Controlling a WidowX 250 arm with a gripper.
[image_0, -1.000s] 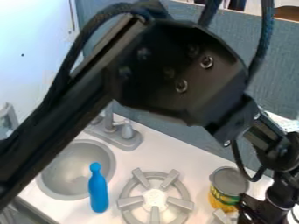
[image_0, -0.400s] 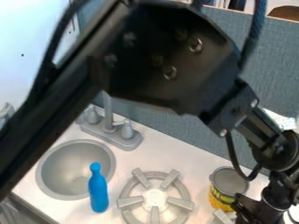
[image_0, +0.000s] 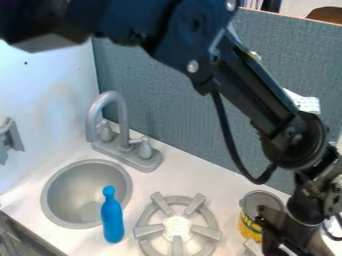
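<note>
The hand (image_0: 282, 239), open or closed I cannot tell, is beside the can (image_0: 250, 227), right of the stove burner (image_0: 178, 227).

Pretty sure I'm standing in front of a toy kitchen here, not a real one. There's a little round grey sink (image_0: 70, 192) let into the white tabletop (image_0: 204, 177), a grey faucet (image_0: 107, 107) with two knobs curving up behind it, and a stove burner (image_0: 177, 225) with chunky spokes next to that. Behind it all is a blue-grey fabric-look panel (image_0: 180, 100), kinda like an office divider. Add the black robot arm (image_0: 257, 85) hanging over everything and yeah, it looks like a robot lab to me.
</note>
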